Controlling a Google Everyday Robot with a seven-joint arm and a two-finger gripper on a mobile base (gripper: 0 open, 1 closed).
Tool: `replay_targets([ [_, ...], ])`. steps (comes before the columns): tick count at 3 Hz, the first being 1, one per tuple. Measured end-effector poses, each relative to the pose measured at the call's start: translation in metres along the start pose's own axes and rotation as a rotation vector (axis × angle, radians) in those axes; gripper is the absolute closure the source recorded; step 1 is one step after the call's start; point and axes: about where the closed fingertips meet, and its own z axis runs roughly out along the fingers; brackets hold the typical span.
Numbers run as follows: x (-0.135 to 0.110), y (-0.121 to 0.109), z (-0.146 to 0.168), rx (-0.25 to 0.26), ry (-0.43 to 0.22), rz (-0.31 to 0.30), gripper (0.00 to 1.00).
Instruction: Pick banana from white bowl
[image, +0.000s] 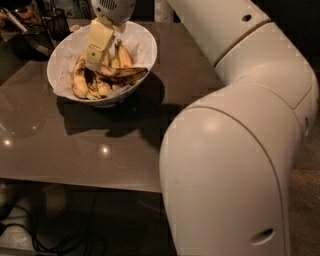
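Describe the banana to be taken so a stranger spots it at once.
On the brown table sits a white bowl of bananas, with the pincer down inside it. The banana lies crosswise on top, just right of the pincer's tip. It is the darkest, mostly brown-black, while those behind it are yellower.

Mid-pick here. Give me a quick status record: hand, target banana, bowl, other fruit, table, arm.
hand: lowered into the white bowl, over the left-middle of the fruit pile
banana: dark brown-black, lying across the pile, tip toward the bowl's right rim as seen; just right of the hand
grasp: cannot tell whether it is held
other bananas: yellower, behind and left of the target
table: dark, glossy; bowl sits at its far left
arm: fills the right foreground
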Motion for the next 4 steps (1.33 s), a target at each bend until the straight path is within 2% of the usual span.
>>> replay_targets([
  [1,0.004,-0.006,0.012,-0.013,0.017,0.059,0.06],
  [2,0.004,-0.006,0.021,-0.020,0.037,0.086,0.11],
  [4,0.001,-0.005,0.033,-0.039,0.056,0.102,0.19],
])
